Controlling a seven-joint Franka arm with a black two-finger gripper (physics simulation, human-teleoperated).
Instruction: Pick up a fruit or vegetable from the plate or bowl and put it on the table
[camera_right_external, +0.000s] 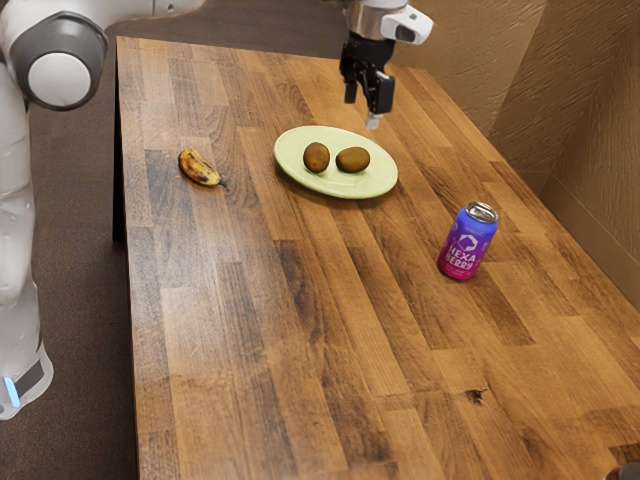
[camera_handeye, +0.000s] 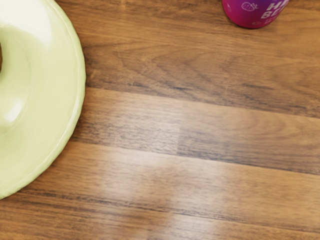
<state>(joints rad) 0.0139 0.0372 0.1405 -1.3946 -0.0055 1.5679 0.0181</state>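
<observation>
My gripper (camera_right_external: 362, 108) hangs in the air above the far side of the green plate (camera_right_external: 342, 184) in the exterior view, its fingers apart and nothing visible between them. Two brown kiwis rest on the plate: one kiwi (camera_right_external: 316, 157) toward the exterior view's left, the other kiwi (camera_right_external: 353, 160) beside it. The wrist view has part of the plate (camera_handeye: 55, 90), with a sliver of a kiwi (camera_handeye: 0, 52) at the picture's edge. Bare wooden table (camera_handeye: 165, 130) fills much of that view.
A spotted banana (camera_right_external: 200, 168) lies on the table (camera_right_external: 240, 330), on the plate's side toward the exterior view's left. A purple-blue can (camera_right_external: 467, 243) stands upright toward that view's right; the can's lower part (camera_handeye: 252, 15) shows in the wrist view. A wall rises beyond the table's right edge.
</observation>
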